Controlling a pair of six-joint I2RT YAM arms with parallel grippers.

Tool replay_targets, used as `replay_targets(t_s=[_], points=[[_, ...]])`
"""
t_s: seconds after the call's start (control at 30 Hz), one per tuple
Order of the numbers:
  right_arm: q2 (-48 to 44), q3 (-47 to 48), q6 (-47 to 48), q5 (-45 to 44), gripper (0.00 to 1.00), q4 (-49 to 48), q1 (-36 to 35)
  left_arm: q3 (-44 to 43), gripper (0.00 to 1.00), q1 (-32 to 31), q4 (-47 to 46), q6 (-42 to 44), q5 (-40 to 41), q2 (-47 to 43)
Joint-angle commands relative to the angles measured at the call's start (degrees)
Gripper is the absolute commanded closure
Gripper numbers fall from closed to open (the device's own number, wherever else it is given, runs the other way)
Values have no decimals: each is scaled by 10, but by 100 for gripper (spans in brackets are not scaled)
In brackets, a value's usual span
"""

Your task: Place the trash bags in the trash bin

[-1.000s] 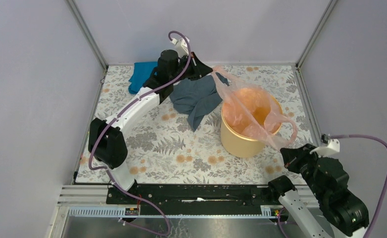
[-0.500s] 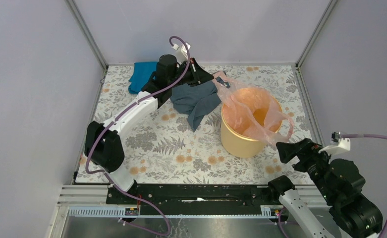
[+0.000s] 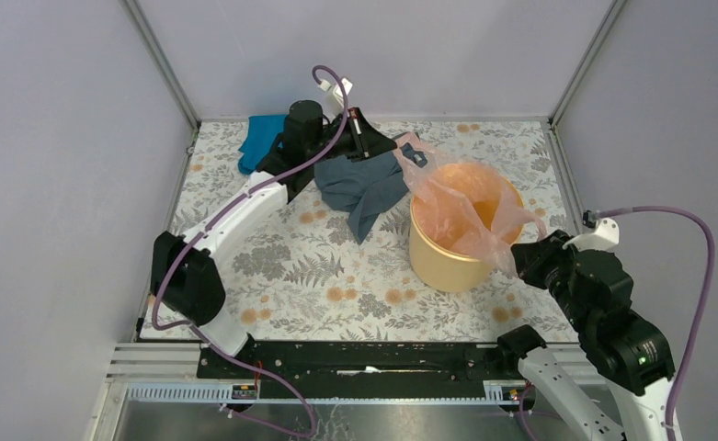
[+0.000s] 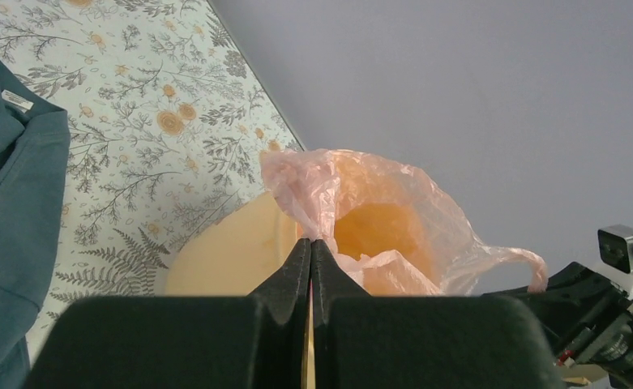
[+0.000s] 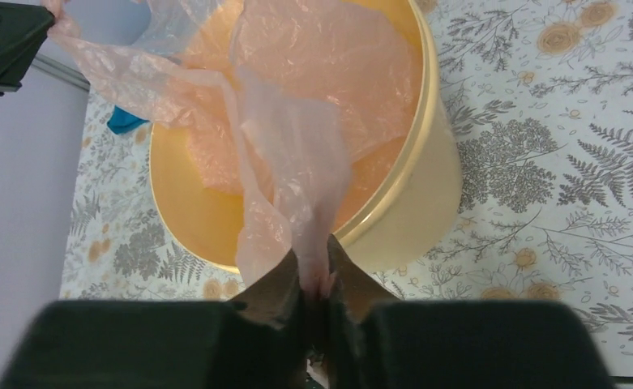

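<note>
Crinkly pink bag (image 3: 454,209) drapes round yellow bin (image 3: 436,262).

**Pink film over an orange bin on a flowered bench**

The trash bag (image 3: 454,204) is a pale, see-through pink. It takes on a peach tone where the bin's inside shows through it. The bin (image 3: 439,265) is plain yellow-orange with no pattern. The bench (image 3: 290,266) has a white cover printed with grey ferns and leafy sprigs, dotted with small tan-orange flowers. The garment (image 3: 366,184) is a dull grey-blue and has a small white label (image 4: 13,100). The cloth (image 3: 261,138) is a bright, solid blue. The left hand (image 4: 310,243) and the right hand (image 5: 313,263) are both matte black. The left arm (image 3: 245,207) has white links and black joints. The cables (image 3: 649,210) are purple. The walls (image 3: 382,55) are a flat, pale lilac-grey.
</note>
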State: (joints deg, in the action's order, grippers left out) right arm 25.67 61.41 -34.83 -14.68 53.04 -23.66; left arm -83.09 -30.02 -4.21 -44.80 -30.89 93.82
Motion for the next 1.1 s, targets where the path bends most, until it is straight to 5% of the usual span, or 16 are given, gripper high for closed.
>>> replay_targets(t_s=[0.0, 0.07, 0.3, 0.43, 0.97, 1.07], points=[[-35, 7, 37, -25, 93, 10, 0, 4, 100, 11, 10, 30, -18, -65], [-60, 14, 52, -10, 100, 46, 0, 14, 100, 19, 33, 45, -18, -82], [-133, -12, 21, 63, 100, 130, 1, 74, 100, 27, 115, 100, 8, -141], [-149, -17, -14, 30, 100, 173, 0, 123, 100, 28, 143, 114, 35, -168], [-148, -92, -134, -61, 90, 179, 0, 234, 100, -5, 51, 56, 26, -148], [-146, -109, -142, -97, 97, 172, 0, 226, 100, -22, 54, 53, 43, -114]])
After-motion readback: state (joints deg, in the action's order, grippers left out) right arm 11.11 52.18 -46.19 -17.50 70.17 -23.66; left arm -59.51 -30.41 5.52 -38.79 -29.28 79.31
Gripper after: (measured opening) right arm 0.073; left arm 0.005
